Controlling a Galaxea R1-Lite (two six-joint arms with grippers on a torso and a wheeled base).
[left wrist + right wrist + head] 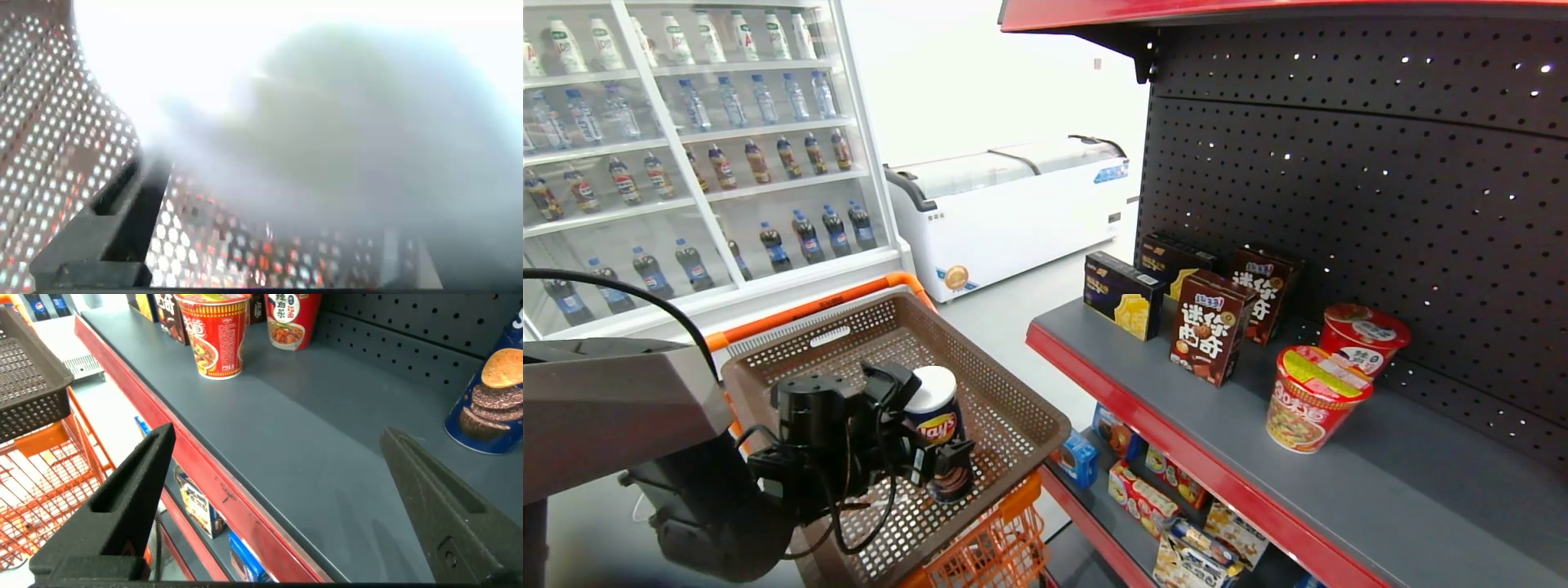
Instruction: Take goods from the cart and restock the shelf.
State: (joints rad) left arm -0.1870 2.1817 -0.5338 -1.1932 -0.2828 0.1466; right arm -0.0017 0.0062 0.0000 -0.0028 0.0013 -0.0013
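A chips can (934,411) with a white lid and dark blue body stands upright inside the brown mesh basket (1005,392) on the orange cart (988,555). My left gripper (941,462) is open around the can's lower half. In the left wrist view the can (343,139) is a close grey blur beside one dark finger (106,233). My right gripper (278,441) hangs open over the grey shelf (327,441) near its red front edge, with nothing between its fingers.
On the shelf stand dark snack boxes (1209,327), a yellow-printed box (1123,294) and two red cup noodles (1311,398). A blue can (490,400) stands by the pegboard. Lower shelves hold several packets (1168,490). Drink coolers and a chest freezer (1013,212) stand behind.
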